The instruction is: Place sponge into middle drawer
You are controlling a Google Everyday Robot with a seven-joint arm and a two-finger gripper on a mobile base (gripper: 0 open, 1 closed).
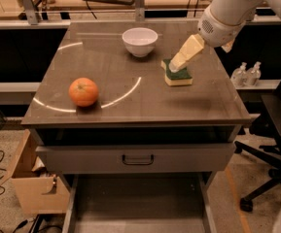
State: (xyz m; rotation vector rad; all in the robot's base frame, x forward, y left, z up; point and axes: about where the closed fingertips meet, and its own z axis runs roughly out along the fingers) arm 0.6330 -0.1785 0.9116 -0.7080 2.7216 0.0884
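One gripper angles down toward the sponge directly beneath it; it is not grasping it yet.

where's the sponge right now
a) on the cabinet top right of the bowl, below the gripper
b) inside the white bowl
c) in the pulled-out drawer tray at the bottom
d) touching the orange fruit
a: the sponge lies flat on the cabinet top, to the right of the white bowl, with the gripper still in the air above its green top face, not in the middle drawer below.
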